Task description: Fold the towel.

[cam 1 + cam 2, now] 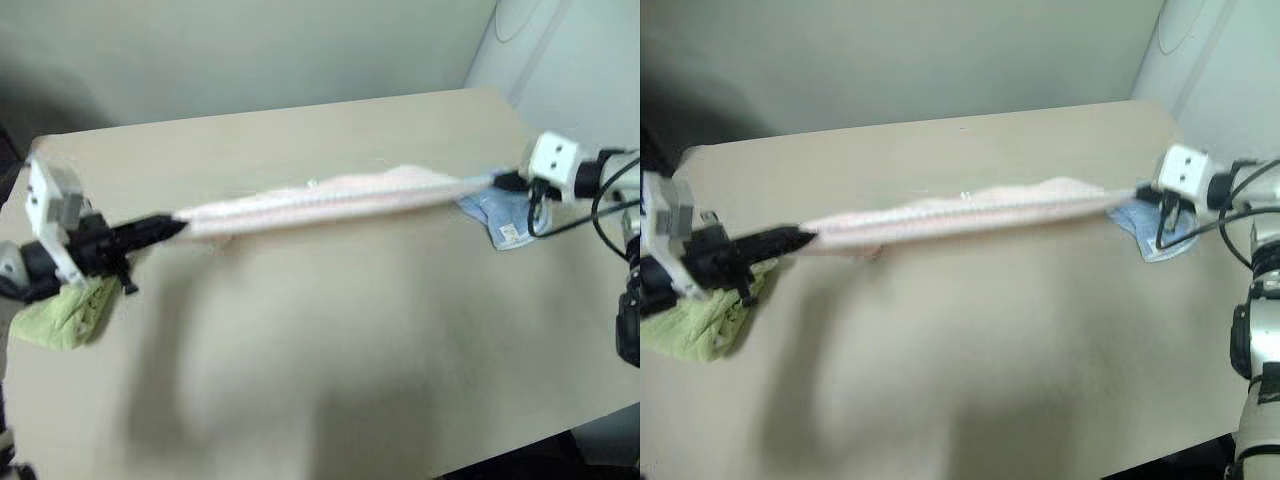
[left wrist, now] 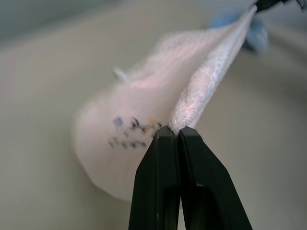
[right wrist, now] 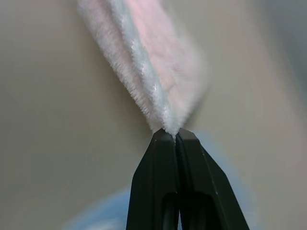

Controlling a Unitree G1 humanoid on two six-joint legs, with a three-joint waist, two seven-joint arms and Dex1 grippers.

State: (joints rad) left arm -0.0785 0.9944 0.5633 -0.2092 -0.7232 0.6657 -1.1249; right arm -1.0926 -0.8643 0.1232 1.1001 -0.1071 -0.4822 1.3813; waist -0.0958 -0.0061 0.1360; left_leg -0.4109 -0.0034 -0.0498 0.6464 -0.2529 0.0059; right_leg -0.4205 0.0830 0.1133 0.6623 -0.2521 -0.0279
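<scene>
The pale pink towel (image 1: 320,203) hangs stretched in a long band above the table, held at both ends. My left gripper (image 1: 172,227) is shut on its left end, and in the left wrist view the black fingers (image 2: 168,167) pinch the folded edge beside a small cartoon print (image 2: 132,132). My right gripper (image 1: 500,181) is shut on the right end; the right wrist view shows the white-edged terry (image 3: 153,81) clamped at my fingertips (image 3: 165,139). A small loop tag (image 2: 119,73) sticks out of the towel's far edge.
A light green towel (image 1: 68,315) lies bunched at the table's left edge under my left arm. A light blue cloth (image 1: 500,215) lies at the right, under my right gripper. The beige table (image 1: 330,350) ends near the bottom right, with a white wall behind.
</scene>
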